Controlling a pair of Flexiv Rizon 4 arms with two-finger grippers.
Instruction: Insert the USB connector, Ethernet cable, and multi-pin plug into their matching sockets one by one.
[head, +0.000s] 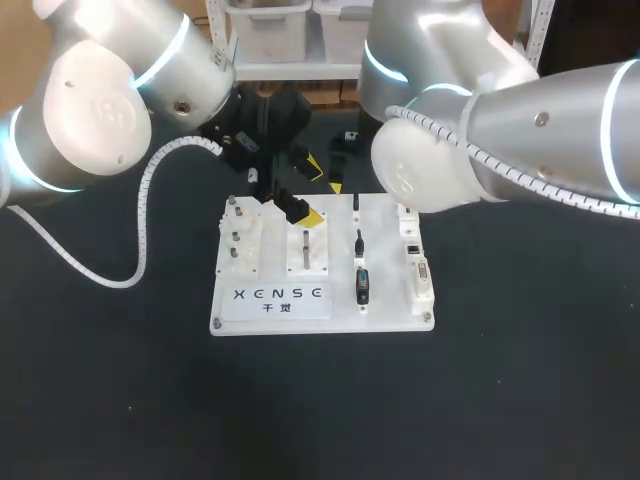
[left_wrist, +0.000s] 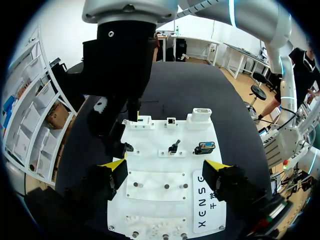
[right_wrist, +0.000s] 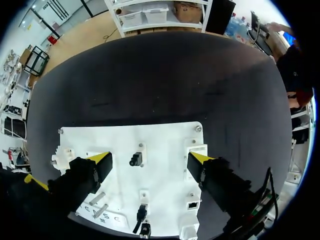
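On the white board (head: 320, 320) three plugs stand in a row: the USB connector (head: 357, 205) farthest, the Ethernet cable plug (head: 358, 243) in the middle, and the multi-pin plug (head: 362, 285) nearest. Their sockets (head: 412, 245) line the board's right edge. My left gripper (head: 310, 192) hangs open above the board's far left part, and its wrist view shows the plugs (left_wrist: 174, 147) ahead of it. My right gripper (right_wrist: 150, 160) is open above the board's far middle. The USB connector (right_wrist: 136, 159) lies below, between its fingers and untouched. My right arm (head: 440, 160) hides most of that gripper from the head view.
Small posts and pegs (head: 238, 235) stand on the board's left side, with a printed label (head: 280, 298) at its front. Dark table (head: 520, 400) surrounds the board. The two grippers hang close together over the board's far half.
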